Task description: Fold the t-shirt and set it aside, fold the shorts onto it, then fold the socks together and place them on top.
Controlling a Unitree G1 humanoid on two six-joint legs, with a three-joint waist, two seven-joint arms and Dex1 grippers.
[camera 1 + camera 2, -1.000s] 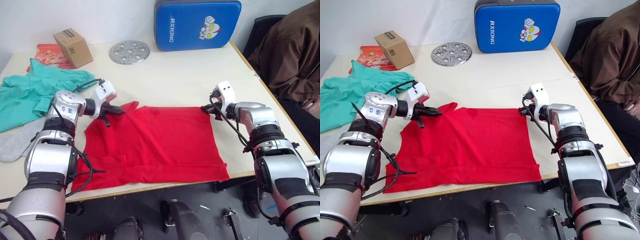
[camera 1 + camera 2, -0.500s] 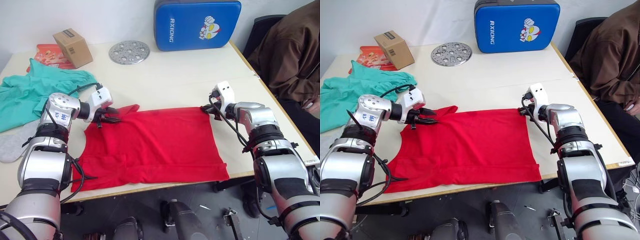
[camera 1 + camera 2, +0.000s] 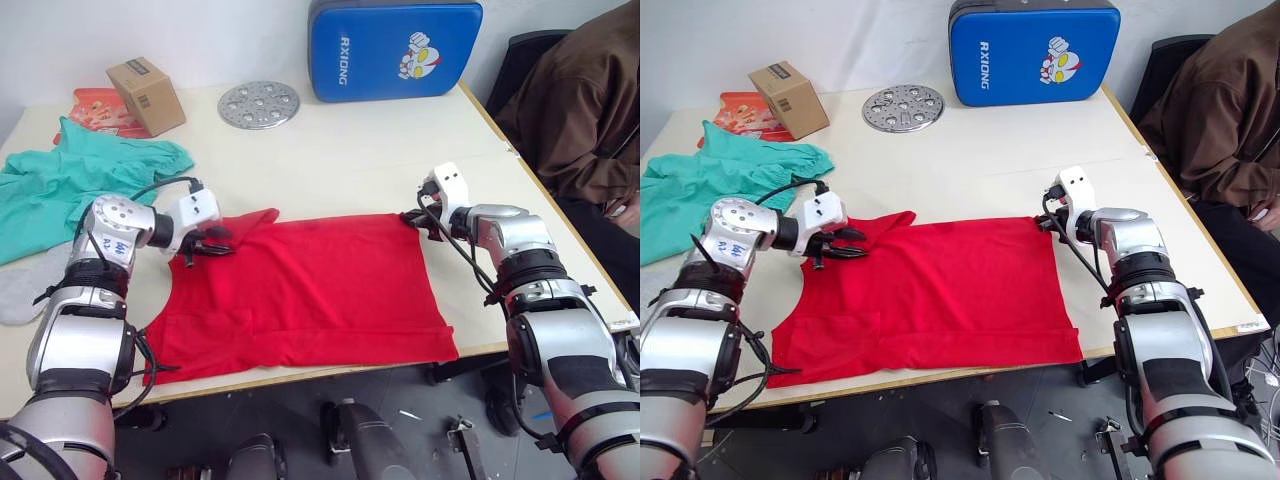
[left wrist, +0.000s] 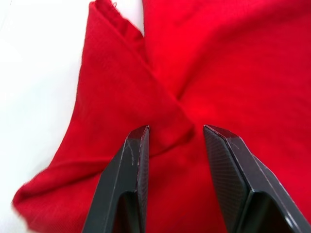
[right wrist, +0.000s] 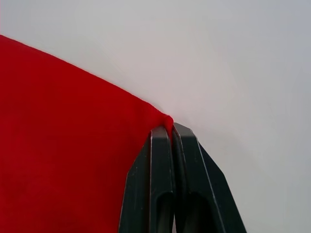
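1. The red t-shirt [image 3: 300, 290] lies spread mostly flat at the near edge of the pale surface [image 3: 360, 150], with one part flipped up into a small peak at its far left corner.
2. The right gripper [image 3: 1048, 222] has its jaws clenched on the far right corner of the t-shirt; the wrist view shows the cloth pinched between the closed fingertips [image 5: 163, 131].
3. The left gripper [image 4: 176, 141] sits over the rumpled far left part of the t-shirt with its jaws released, a ridge of red cloth lying between the fingers but not yet pinched.
4. By the look of things the task is still near its start: the t-shirt is only partly folded, and nothing has been set aside.
5. The teal shorts [image 3: 70, 185] lie crumpled and unfolded at the far left of the surface, well apart from the t-shirt.
6. A light grey sock [image 3: 25, 285] lies at the left edge, just beside the shorts; whether it is one sock or both cannot be told.
7. Farther back are a cardboard box [image 3: 145, 95], a round perforated metal plate [image 3: 259, 104] and a blue cushion [image 3: 395, 48] standing against the wall.
8. A person in a brown jacket [image 3: 575, 100] sits close to the right edge of the surface, the only thing near the working area.
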